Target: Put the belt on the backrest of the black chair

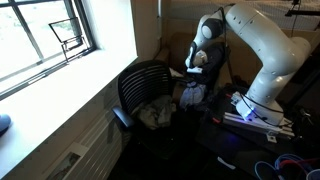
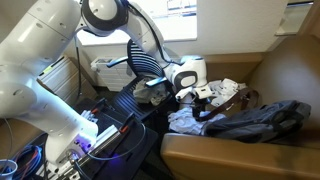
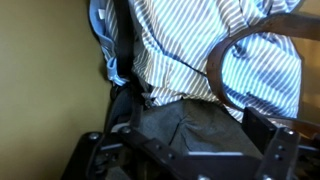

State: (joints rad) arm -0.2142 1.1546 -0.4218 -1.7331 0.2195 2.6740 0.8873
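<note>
A brown belt (image 3: 214, 70) curves in a loop over a blue-and-white striped shirt (image 3: 180, 45) in the wrist view. My gripper (image 3: 185, 150) is open, its two fingers spread above a dark grey backpack (image 3: 180, 125) just below the belt, and it holds nothing. In both exterior views the gripper (image 1: 197, 68) (image 2: 205, 92) hangs low over a pile of clothes. The black chair, with its ribbed curved backrest (image 1: 148, 82) (image 2: 150, 65), stands beside the pile. Clothes lie on its seat (image 1: 155, 113).
A dark backpack (image 2: 250, 120) and shirts lie on a brown seat (image 2: 230, 155). A window and a wide white sill (image 1: 60, 95) are beside the chair. The robot base (image 1: 255, 110) stands on a stand among cables (image 2: 30, 160).
</note>
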